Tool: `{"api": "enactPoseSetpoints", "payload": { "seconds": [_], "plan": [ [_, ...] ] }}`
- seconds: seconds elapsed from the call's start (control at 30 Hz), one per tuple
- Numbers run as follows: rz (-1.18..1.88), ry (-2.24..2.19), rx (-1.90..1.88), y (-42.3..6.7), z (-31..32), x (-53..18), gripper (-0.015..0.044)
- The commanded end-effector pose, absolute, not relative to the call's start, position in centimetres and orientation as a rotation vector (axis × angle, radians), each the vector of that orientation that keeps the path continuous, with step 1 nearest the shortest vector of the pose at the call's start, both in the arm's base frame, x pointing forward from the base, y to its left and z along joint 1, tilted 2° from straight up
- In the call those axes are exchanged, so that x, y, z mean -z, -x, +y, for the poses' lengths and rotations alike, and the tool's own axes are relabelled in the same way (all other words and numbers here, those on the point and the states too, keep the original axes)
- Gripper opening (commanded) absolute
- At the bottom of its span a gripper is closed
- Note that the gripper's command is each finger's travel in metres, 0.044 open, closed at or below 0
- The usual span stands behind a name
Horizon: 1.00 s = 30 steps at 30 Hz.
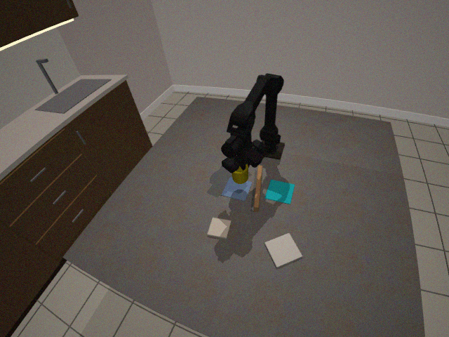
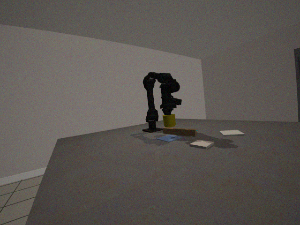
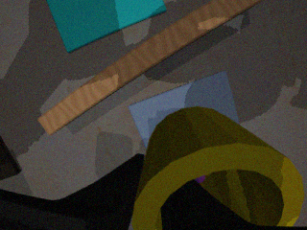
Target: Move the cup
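Note:
The yellow cup [image 1: 240, 175] [image 2: 169, 120] [image 3: 194, 129] is in the air above the blue pad [image 1: 234, 192] [image 2: 168, 138] [image 3: 160, 105], roughly upright. My gripper [image 1: 242, 166] [image 2: 168, 114] is shut on the cup's wall at the rim. In the wrist view the cup's mouth faces the camera, and a bit of a purple marble [image 3: 200, 179] shows inside; the black finger hides much of the inside. The teal pad [image 1: 280, 191] [image 3: 96, 21] lies on the other side of the wooden bar, with nothing on it.
The wooden bar [image 1: 258, 188] [image 2: 179, 131] [image 3: 139, 59] stands as a low barrier between the two pads. A small pale tile [image 1: 218, 227] [image 2: 202, 144] and a larger white tile [image 1: 283, 250] [image 2: 231, 132] lie farther from the arm's base. A counter with a sink is at the left in the top view.

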<state>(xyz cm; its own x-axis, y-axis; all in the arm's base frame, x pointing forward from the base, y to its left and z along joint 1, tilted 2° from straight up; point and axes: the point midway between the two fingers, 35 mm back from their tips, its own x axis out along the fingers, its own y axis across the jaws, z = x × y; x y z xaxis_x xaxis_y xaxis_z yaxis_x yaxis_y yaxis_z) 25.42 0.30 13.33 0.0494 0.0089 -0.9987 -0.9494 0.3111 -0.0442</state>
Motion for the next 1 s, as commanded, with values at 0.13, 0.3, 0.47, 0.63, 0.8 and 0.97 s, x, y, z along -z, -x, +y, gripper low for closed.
{"api": "enactPoseSetpoints", "payload": {
  "seconds": [0.13, 0.3, 0.47, 0.63, 0.8, 0.97],
  "plan": [
    [1.294, 0.982, -0.946, -24.8, 1.8, -13.4, 0.0],
    [1.293, 0.981, -0.947, -24.5, 2.7, -13.4, 0.0],
    [1.292, 0.981, -0.948, -24.2, 3.5, -13.4, 0.0],
    [1.292, 0.98, -0.948, -23.9, 4.4, -13.4, 0.0],
    [1.291, 0.98, -0.949, -23.7, 5.2, -13.4, 0.0],
    [1.291, 0.979, -0.949, -23.4, 6.0, -13.4, 0.0]
  ]
}}
